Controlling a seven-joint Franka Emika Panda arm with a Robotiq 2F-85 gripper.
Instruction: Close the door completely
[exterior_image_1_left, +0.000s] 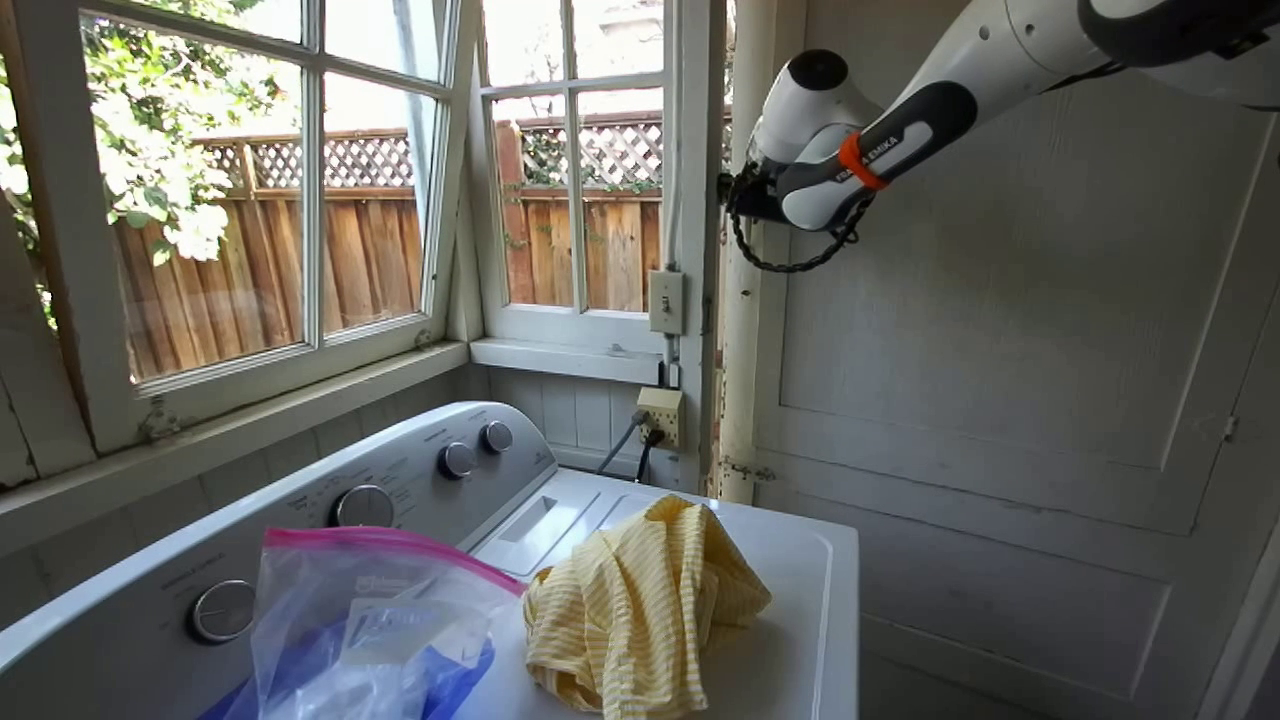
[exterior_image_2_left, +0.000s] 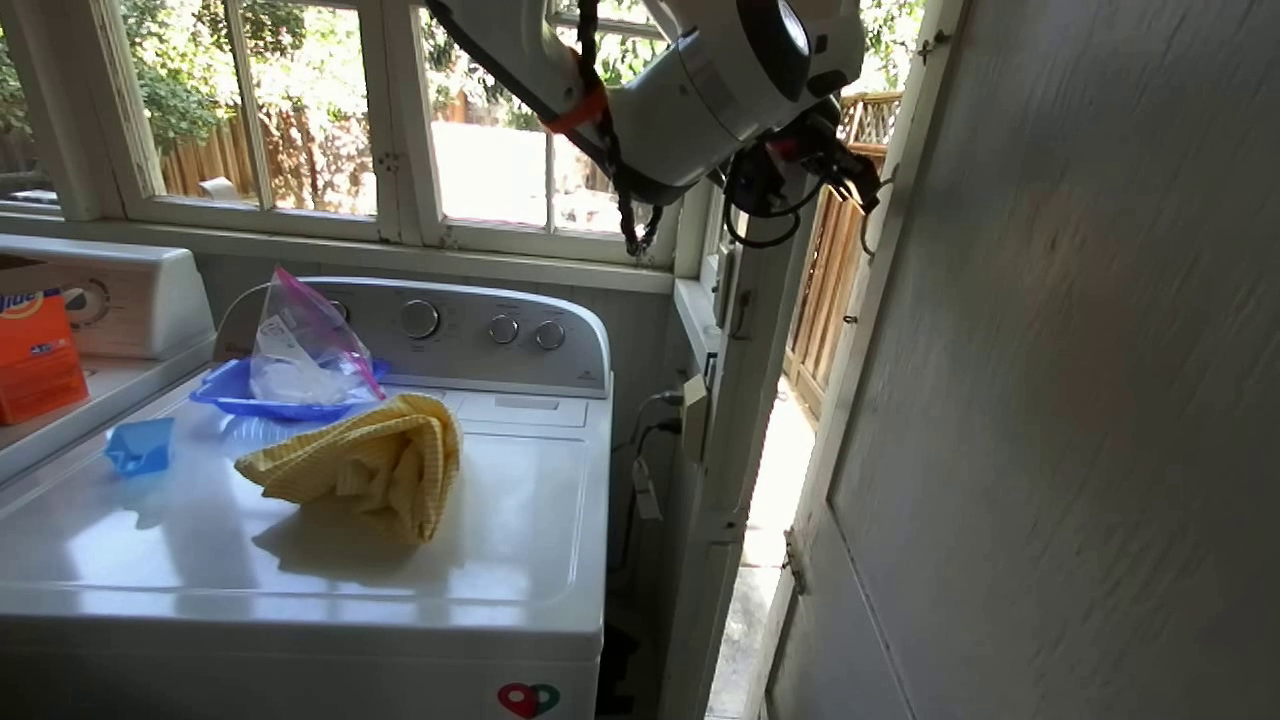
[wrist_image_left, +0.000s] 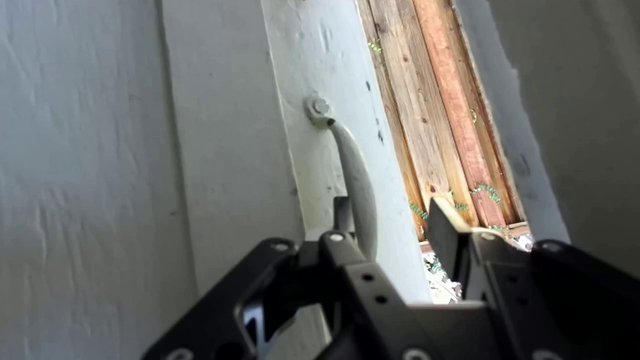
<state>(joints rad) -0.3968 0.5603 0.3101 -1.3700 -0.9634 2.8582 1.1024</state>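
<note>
The off-white panelled door (exterior_image_1_left: 990, 300) stands ajar, with a bright gap between its edge and the frame. In an exterior view the door (exterior_image_2_left: 1060, 350) fills the right side; in the wrist view the door (wrist_image_left: 225, 125) is on the left. A curved, painted pull handle (wrist_image_left: 357, 175) is fixed near the door's edge. My gripper (wrist_image_left: 392, 215) is open around the handle. One finger is on the handle's inner side, partly hidden by it; the other stands apart over the gap. In an exterior view the gripper (exterior_image_2_left: 865, 185) is at the door's edge by the handle.
A white washing machine (exterior_image_2_left: 500, 590) stands beside the doorway, with a yellow cloth (exterior_image_2_left: 380, 465) and a plastic bag (exterior_image_2_left: 305, 345) on it. The door frame (exterior_image_2_left: 735, 420) has an outlet box (exterior_image_2_left: 693, 417). A small bolt (exterior_image_1_left: 748, 470) sits on the door edge. Multi-pane windows (exterior_image_1_left: 575, 190) line the wall.
</note>
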